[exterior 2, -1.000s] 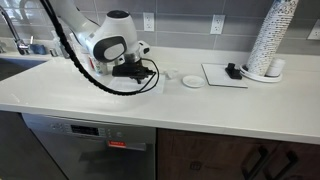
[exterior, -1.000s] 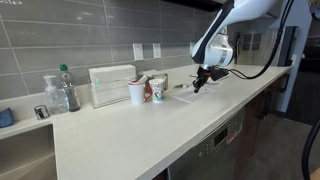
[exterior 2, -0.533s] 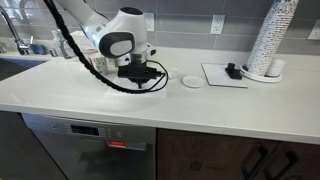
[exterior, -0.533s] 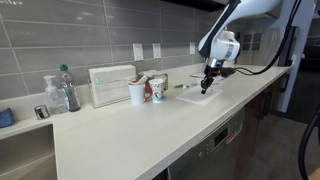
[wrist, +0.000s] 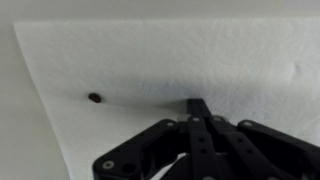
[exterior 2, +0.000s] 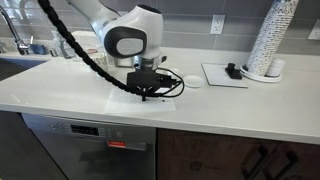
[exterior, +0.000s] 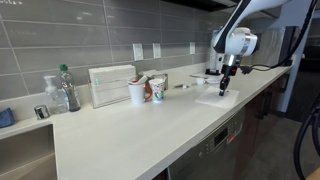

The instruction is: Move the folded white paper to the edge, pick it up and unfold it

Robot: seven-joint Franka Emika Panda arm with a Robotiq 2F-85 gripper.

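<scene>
- Moved since the earlier frame: arm and gripper have shifted from near the cups out toward the front rim, and the folded white paper has gone with them.
- Countertop: long, off-white, with the edge running along the front. The paper now lies near that rim, but I cannot tell if any of it overhangs yet.
- Arm: reaches down over the sheet, with a cable looped beside it.
- Folded white paper: fills the wrist view, flat, with a faint crease running sideways across it. It lies directly under the tool, not beside it, with its long axis roughly along the counter.
- Key relation: the rim lies just past the paper on the front side, so a further drag should go straight toward the edge. That is a judgement.
- Clear holder of folded white paper towels: against the tiled wall, well apart from the paper.
- Stack of cups: tall, at the far end, nested in each other.
- Two cups: beside the holder, and I cannot tell what is inside them.
- Gripper: fingers pressed together into one tip, bearing down on the sheet and pinching nothing.
- Dark speck: sits on the paper by the crease, and I cannot tell what it is.
</scene>
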